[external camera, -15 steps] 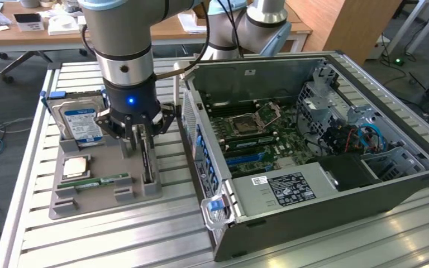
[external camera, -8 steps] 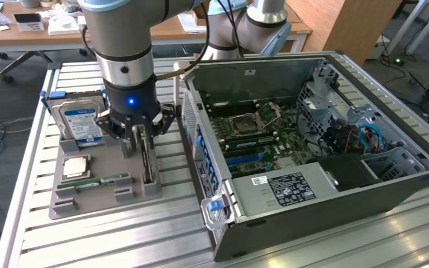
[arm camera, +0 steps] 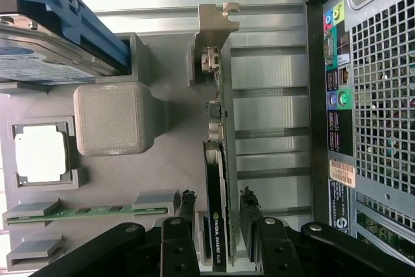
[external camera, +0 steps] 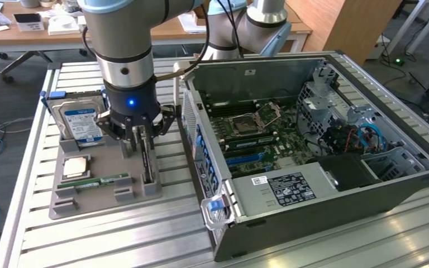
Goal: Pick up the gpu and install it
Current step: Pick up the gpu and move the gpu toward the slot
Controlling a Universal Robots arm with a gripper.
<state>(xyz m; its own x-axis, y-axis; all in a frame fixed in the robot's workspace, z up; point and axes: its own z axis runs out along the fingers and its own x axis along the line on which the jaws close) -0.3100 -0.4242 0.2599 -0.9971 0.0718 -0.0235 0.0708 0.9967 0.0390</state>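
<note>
Black gripper (arm camera: 218,204) astride the upright gpu (arm camera: 217,173) (jaws part open)

NVIDIA wordmark in pale letters along gpu (arm camera: 216,218) edge, labels on hard drive (external camera: 80,121) and power supply (external camera: 292,188) unreadable

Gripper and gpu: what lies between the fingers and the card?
Nothing. In the wrist view the open gripper straddles the gpu, with a bare narrow gap on each side.
</note>
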